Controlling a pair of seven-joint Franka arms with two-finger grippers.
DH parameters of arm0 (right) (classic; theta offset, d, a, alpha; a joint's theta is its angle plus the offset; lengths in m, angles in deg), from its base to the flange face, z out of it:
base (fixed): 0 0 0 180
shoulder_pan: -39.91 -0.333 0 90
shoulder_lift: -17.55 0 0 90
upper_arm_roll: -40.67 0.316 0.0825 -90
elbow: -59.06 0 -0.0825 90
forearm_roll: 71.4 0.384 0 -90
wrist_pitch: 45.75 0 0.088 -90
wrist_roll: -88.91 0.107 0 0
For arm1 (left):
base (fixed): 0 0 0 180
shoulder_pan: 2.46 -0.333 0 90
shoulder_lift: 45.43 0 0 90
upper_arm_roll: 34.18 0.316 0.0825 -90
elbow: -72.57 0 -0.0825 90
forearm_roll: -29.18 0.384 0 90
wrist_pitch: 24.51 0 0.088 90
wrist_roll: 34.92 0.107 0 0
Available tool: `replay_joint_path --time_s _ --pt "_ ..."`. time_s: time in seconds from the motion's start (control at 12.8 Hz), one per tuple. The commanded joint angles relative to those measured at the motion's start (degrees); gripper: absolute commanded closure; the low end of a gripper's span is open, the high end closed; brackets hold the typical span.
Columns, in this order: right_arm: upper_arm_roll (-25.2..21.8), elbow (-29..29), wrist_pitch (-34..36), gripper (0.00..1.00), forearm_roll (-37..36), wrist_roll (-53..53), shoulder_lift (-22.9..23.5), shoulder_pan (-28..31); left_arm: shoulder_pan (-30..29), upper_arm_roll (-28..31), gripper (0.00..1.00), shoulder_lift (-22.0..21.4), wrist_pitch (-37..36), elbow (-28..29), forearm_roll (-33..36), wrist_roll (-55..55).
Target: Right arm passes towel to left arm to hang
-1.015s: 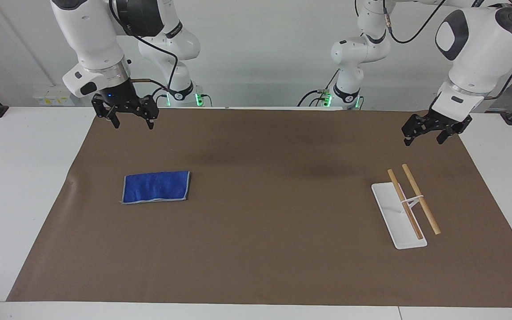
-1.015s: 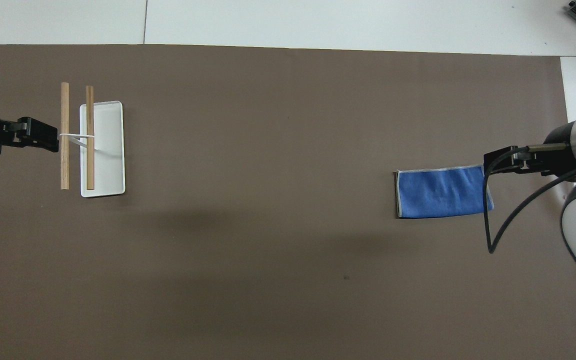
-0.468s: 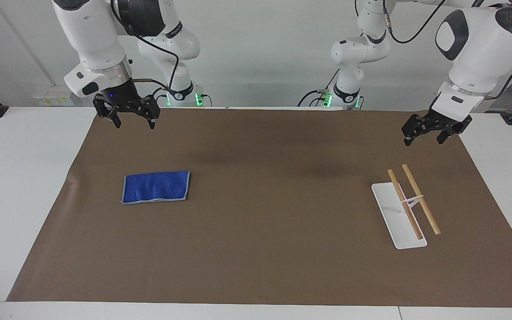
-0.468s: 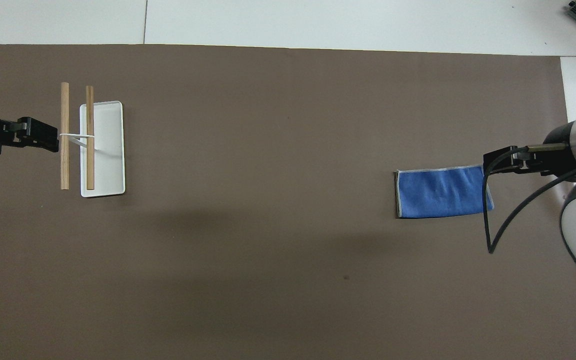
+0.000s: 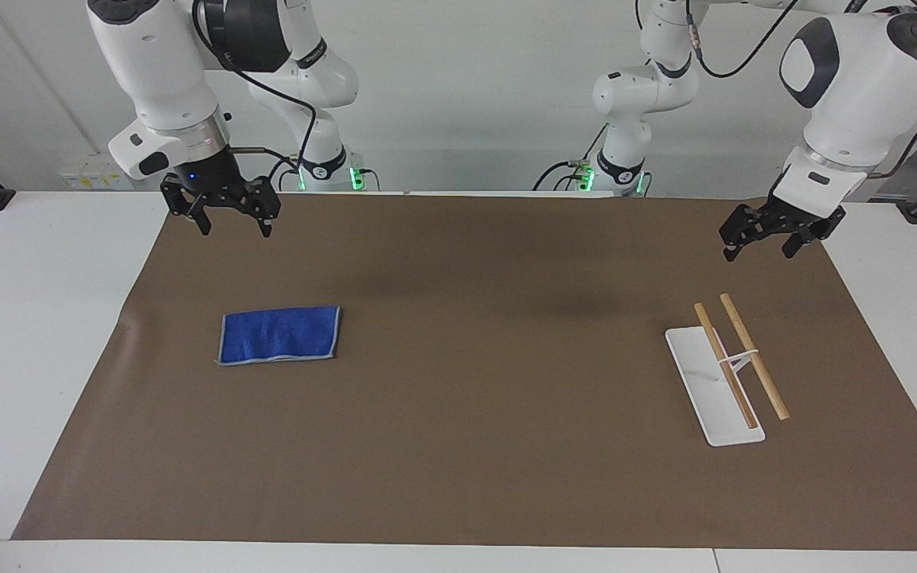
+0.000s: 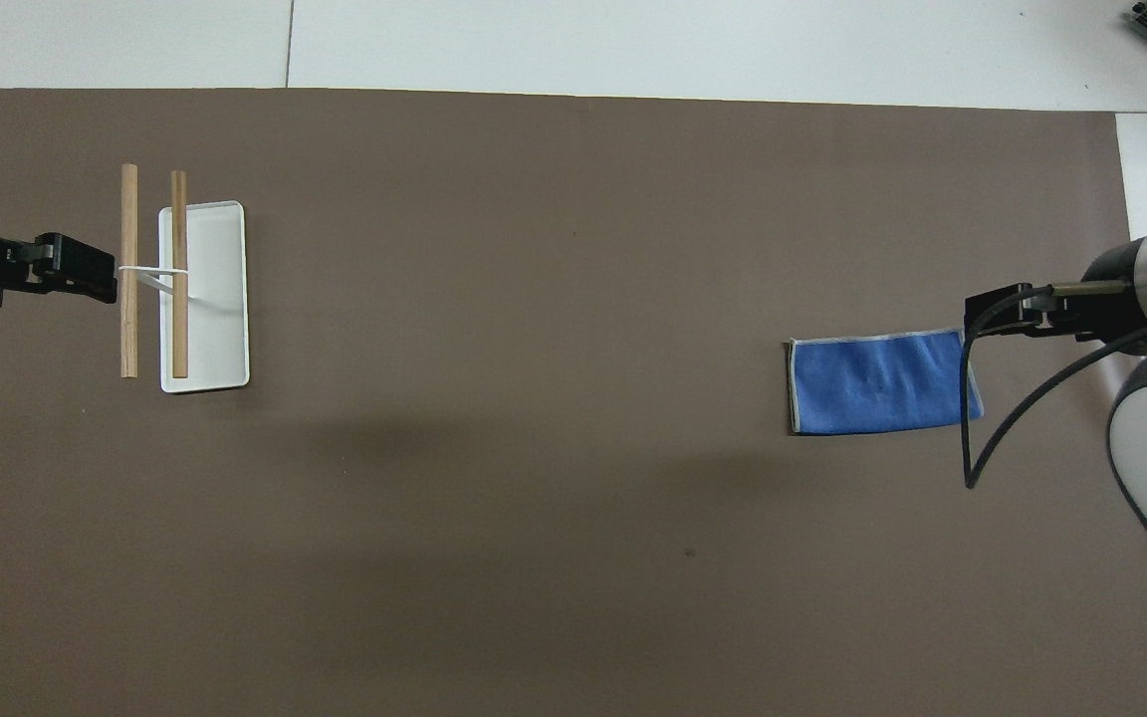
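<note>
Nothing accomplished yet: towel lies flat on the counter mat, ungrasped. Right gripper and left gripper are held wide, empty. Pickup, handover and hanging on the rack remain.

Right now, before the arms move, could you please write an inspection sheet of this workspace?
Surface: brown mat lies flat on white table.
Job's things: towel flat on mat, untouched; rack with two wooden bars toward left arm's end.
Clutter: nothing seen.
Grippers: right gripper open, raised above the mat's edge; left gripper open, waits raised.
Cables: black cable loops from right wrist.
Surroundings: white wall.
</note>
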Motion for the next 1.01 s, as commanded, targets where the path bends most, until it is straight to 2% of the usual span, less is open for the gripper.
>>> replay_joint_path --time_s 0.0,0.23,0.47,0.7,0.94 --pt "0.3 7.8 -9.2 0.0 0.4 -1.0 -0.4 1.4 -0.6 -0.1 0.0 -1.8 0.3 1.9 -0.3 0.1" --pt "0.3 16.0 -21.5 0.0 0.3 -0.7 1.6 1.2 -0.6 -0.1 0.0 -1.8 0.3 1.9 -0.3 0.1" --pt "0.3 18.7 -26.8 0.0 0.4 -0.3 5.3 2.5 -0.6 -0.1 0.0 -1.8 0.3 1.9 -0.3 0.1" --pt "0.2 24.2 -30.8 0.0 0.3 -0.6 6.0 3.6 -0.6 -0.1 0.0 -1.8 0.3 1.9 -0.3 0.1" --pt "0.2 28.0 -38.9 0.0 0.3 -1.0 8.8 3.7 -0.5 -0.1 0.0 -1.8 0.3 1.9 -0.3 0.1"
